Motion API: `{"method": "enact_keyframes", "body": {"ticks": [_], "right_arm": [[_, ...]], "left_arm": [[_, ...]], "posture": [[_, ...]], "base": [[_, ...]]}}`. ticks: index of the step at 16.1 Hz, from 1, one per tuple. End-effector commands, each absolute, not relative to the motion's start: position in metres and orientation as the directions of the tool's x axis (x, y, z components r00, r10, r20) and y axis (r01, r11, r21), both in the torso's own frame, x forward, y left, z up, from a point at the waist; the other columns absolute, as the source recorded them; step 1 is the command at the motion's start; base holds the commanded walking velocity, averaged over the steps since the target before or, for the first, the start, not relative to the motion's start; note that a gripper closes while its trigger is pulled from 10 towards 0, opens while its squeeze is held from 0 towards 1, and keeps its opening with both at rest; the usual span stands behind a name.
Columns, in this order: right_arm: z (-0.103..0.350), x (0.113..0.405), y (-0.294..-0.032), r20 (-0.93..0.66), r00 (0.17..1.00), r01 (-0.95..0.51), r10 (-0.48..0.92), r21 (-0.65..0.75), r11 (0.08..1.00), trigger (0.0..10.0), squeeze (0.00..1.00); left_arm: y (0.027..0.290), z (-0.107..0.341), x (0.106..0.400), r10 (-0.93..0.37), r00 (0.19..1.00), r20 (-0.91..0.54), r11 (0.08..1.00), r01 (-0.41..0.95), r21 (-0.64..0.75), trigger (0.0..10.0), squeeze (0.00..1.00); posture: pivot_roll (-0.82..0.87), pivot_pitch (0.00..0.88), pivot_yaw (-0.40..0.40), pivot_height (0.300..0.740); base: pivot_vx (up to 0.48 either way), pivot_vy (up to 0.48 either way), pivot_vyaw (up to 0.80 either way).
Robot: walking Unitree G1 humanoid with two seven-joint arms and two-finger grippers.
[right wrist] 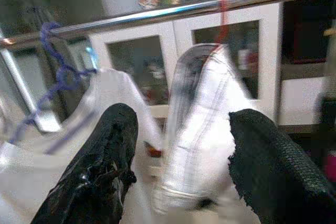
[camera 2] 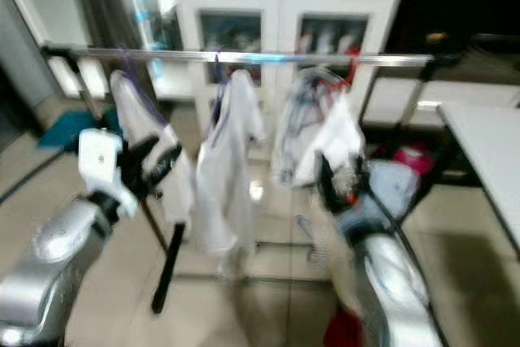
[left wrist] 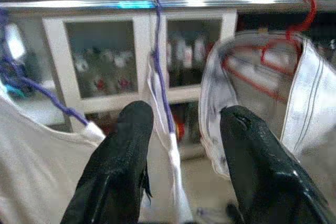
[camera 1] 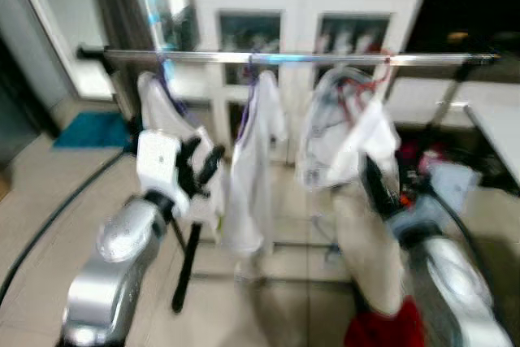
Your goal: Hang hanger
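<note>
Red hanger (left wrist: 294, 24) hooked on rail (camera 1: 309, 58), upper right; left tool (left wrist: 184, 166) and right tool (right wrist: 181, 171) both spread, empty.

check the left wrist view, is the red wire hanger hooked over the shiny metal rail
Yes, the red wire hanger curls its hook over the shiny metal rail, with a white garment draped on it.
</note>
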State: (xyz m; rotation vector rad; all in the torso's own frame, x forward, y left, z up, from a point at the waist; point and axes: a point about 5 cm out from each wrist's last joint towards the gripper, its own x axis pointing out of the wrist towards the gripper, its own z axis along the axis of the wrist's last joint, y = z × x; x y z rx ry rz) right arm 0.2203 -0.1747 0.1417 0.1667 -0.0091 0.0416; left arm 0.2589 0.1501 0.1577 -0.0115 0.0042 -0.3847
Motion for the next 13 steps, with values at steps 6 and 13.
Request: {"method": "enact_keyframes", "body": {"ticks": [6,13], "right_arm": [[0.149,0.243,-0.15,0.008,0.989,-0.144,0.145,0.152,0.978,10.0,0.0],[0.157,0.257,-0.15,0.002,0.994,-0.111,0.111,0.131,0.985,10.0,0.0]], "left_arm": [[0.166,0.156,0.26,-0.298,0.954,-0.008,0.954,0.299,0.028,10.0,0.0],[0.173,0.158,0.264,-0.316,0.948,-0.029,0.946,0.317,0.06,10.0,0.0]], "posture": [[-0.12,0.0,-0.004,0.74],[-0.1,0.0,-0.017,0.74]], "base": [[0.409,0.0,0.67],[0.4,0.0,0.0]]}}
